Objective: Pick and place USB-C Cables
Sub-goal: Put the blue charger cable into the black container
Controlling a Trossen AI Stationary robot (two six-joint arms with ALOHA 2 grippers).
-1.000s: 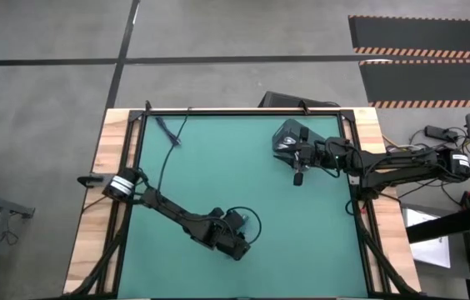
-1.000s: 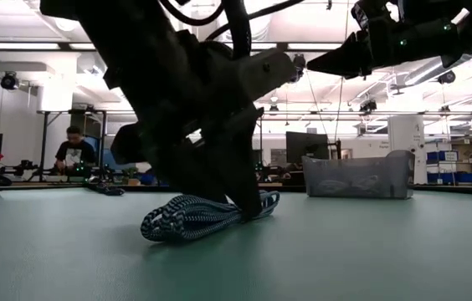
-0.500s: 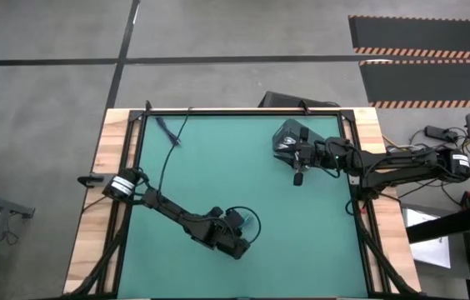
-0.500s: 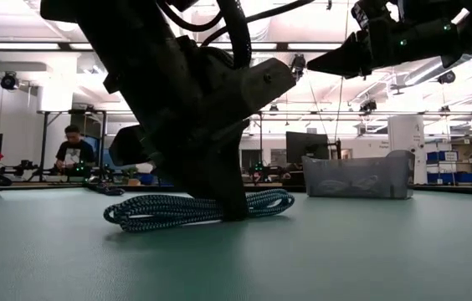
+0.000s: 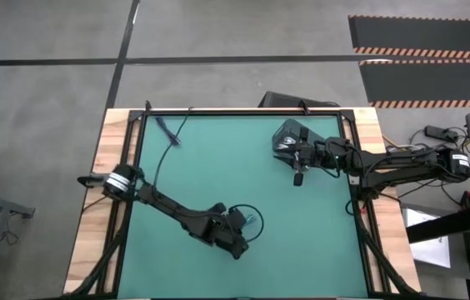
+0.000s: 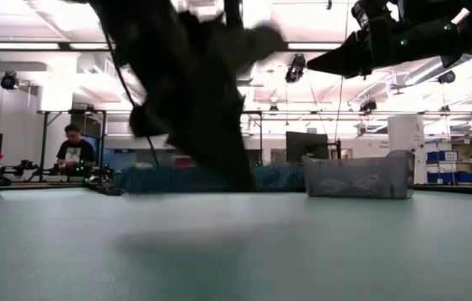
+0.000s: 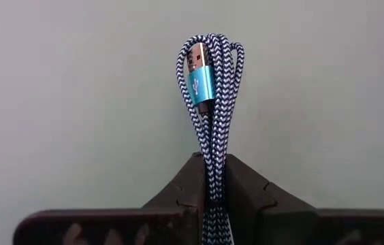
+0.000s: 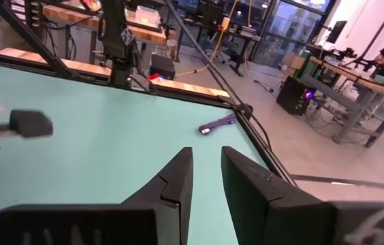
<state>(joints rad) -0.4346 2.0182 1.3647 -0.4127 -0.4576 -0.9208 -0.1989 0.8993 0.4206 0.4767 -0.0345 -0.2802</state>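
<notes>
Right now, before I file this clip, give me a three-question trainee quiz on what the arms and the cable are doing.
1. True or false: the left gripper is shut on the teal cable.
2. In the low view, the teal cable is: A) flat on the green mat, B) lifted clear of the mat, C) inside the grey bin.
3. Fill in: the right gripper hangs in the air beside the ____ at the table's far right.

Key: 1 true. 2 B. 3 grey bin.
</notes>
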